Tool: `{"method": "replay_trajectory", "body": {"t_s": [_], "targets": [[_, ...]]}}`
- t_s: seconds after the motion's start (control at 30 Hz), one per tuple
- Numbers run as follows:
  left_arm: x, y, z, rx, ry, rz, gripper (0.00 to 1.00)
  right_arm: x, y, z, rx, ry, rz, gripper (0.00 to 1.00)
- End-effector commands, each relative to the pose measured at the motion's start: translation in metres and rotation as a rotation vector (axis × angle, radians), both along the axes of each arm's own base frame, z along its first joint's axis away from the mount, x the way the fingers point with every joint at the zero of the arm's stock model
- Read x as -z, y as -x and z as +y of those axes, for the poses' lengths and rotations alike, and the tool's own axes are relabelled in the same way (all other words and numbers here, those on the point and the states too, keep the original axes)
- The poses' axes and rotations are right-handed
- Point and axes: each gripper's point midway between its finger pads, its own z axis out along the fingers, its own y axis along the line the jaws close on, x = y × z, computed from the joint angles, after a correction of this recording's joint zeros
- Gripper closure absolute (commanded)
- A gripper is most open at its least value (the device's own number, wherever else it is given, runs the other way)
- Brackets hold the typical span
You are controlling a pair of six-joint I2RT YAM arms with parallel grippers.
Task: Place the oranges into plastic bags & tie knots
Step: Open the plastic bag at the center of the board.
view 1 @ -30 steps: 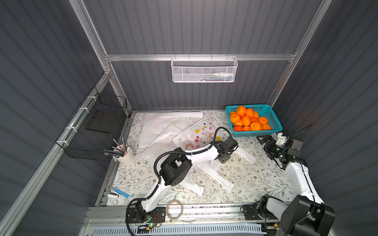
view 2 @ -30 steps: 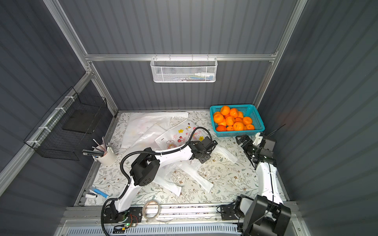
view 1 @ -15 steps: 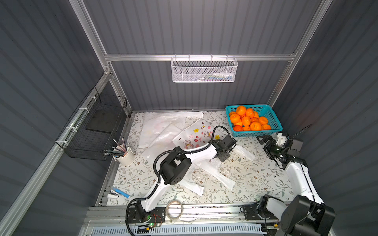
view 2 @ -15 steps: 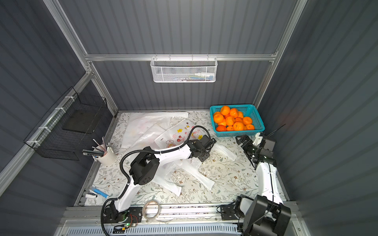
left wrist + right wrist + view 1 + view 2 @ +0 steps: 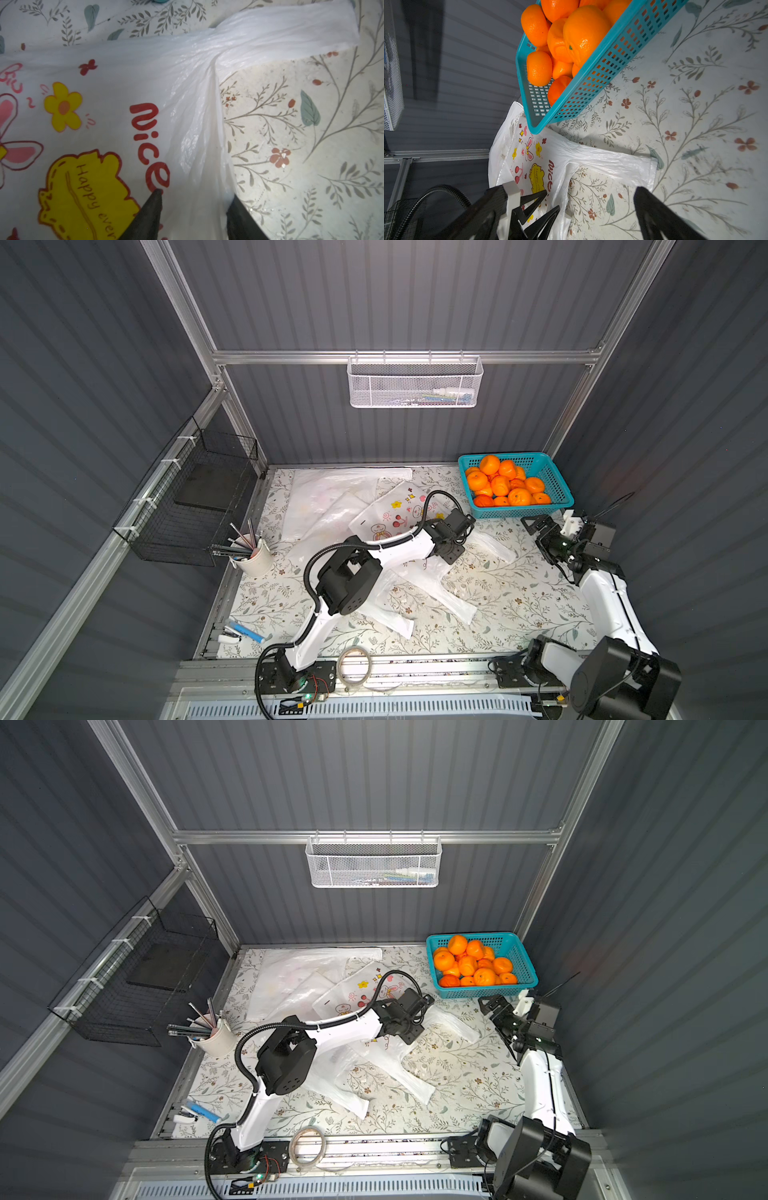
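Printed bag (image 5: 99, 68) lies flat on the floral tabletop (image 5: 291, 128), just beside the teal basket (image 5: 559, 491), where the oranges (image 5: 505, 487) sit piled. The film is thin, limp and slick. You want a bunched fold at the mouth, not a flat face (a single layer likely slips). Your left gripper (image 5: 195, 194) stands partly open astride such a fold, unclamped. Your right gripper (image 5: 538, 526) gapes empty near the basket. Spare bags (image 5: 328, 497) overlap alongside, so you risk lifting two.
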Motion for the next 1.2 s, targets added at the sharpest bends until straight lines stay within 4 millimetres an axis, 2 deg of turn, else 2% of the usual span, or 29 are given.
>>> {"method": "replay_trajectory", "body": {"t_s": [0.0,0.27,0.53,0.7,0.83,0.93,1.1,1.17], "targets": [[-0.017,-0.004,0.001,-0.014,0.060,0.011,0.47,0.004,0.001,0.000,-0.009,0.000,0.004,0.01],[0.002,-0.010,0.010,-0.031,-0.022,-0.005,0.47,0.006,0.001,0.001,-0.013,-0.001,0.009,0.01],[0.010,-0.002,0.000,0.014,-0.001,0.044,0.42,0.007,0.001,0.000,-0.014,0.002,0.009,0.01],[0.021,-0.004,0.003,-0.001,-0.032,0.050,0.36,0.007,0.001,0.001,-0.015,0.000,0.010,0.01],[0.023,-0.006,0.004,-0.005,-0.043,0.042,0.36,0.006,0.001,0.001,-0.014,0.001,0.008,0.01],[0.022,-0.008,0.004,-0.008,-0.041,0.033,0.41,0.005,0.000,0.001,-0.014,0.000,0.005,0.01],[0.016,-0.007,0.003,-0.012,-0.025,0.030,0.57,0.005,0.001,0.000,-0.014,0.004,0.004,0.01],[0.008,-0.007,0.002,-0.018,0.004,0.028,0.63,0.005,0.001,0.001,-0.015,0.004,0.004,0.01]]}}
